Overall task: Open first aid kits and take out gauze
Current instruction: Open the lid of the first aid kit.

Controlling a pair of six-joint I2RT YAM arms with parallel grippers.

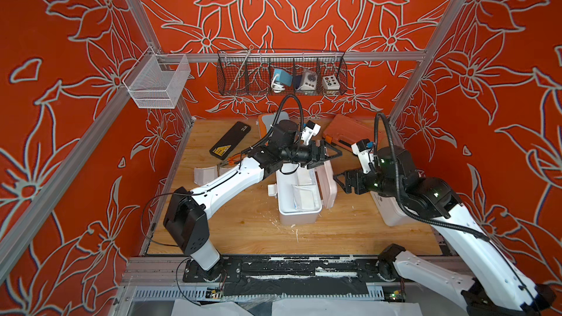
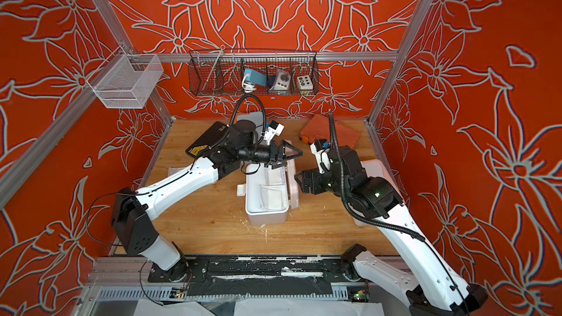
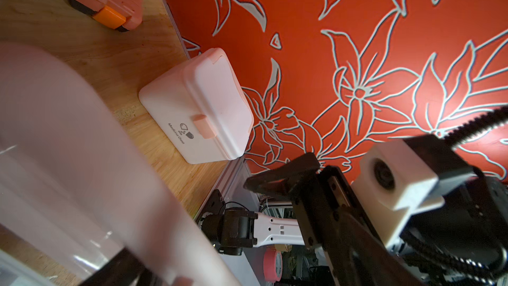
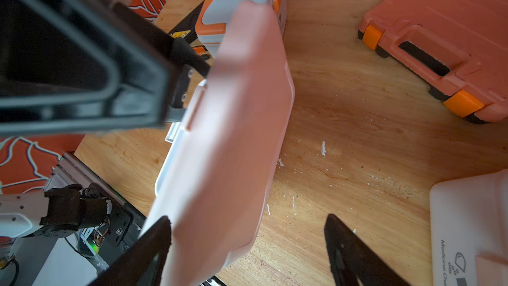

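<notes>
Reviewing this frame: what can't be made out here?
- Blue-grey kit: mostly behind left arm in both top views.
- Gauze in pink kit: count too small in top views; blurred lid blocks wrist views.
- Left fingers touching lid or not: blurred in right wrist view.
- White kit: mostly under right arm in top views.

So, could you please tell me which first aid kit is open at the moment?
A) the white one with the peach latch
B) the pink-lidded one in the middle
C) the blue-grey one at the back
B: the pink-lidded kit in the middle has its lid standing up, with gauze pads showing inside, while the white kit sits latched shut.
</notes>
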